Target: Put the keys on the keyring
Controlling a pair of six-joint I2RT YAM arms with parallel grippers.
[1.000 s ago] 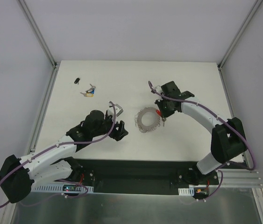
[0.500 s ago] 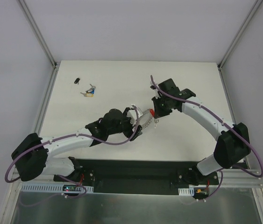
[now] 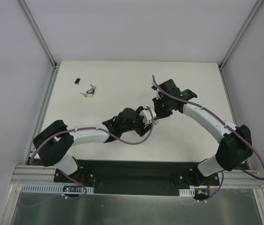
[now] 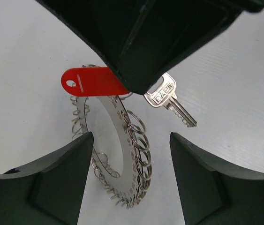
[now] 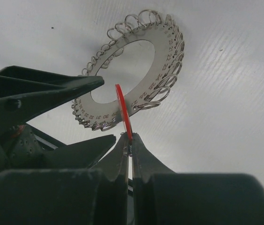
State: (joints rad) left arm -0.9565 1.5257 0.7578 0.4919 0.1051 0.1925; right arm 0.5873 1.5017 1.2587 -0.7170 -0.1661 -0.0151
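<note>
The keyring [image 5: 165,55], a flat grey ring edged with wire loops, hangs above the white table from the tag in my right gripper. My right gripper [image 5: 130,138] is shut on the key with the red tag [image 5: 124,116] and holds the tag on edge over the ring's rim. In the left wrist view the red tag [image 4: 92,82] and its silver key [image 4: 169,100] hang from the right gripper's black body [image 4: 169,33] above the keyring [image 4: 117,126]. My left gripper [image 4: 131,140] is open, with one finger [image 4: 61,178] on each side of the ring's near part and neither touching it. From above, both grippers [image 3: 147,119] [image 3: 159,111] hide most of the ring.
A small cluster of other keys with coloured tags [image 3: 90,92] lies at the far left of the table, and a small black object [image 3: 77,80] lies beyond it. The table's metal frame rails [image 3: 42,110] run along the left and right sides.
My left arm has reached right, bringing its open gripper over the keyring. My right gripper has shifted slightly left with the red-tagged key.
</note>
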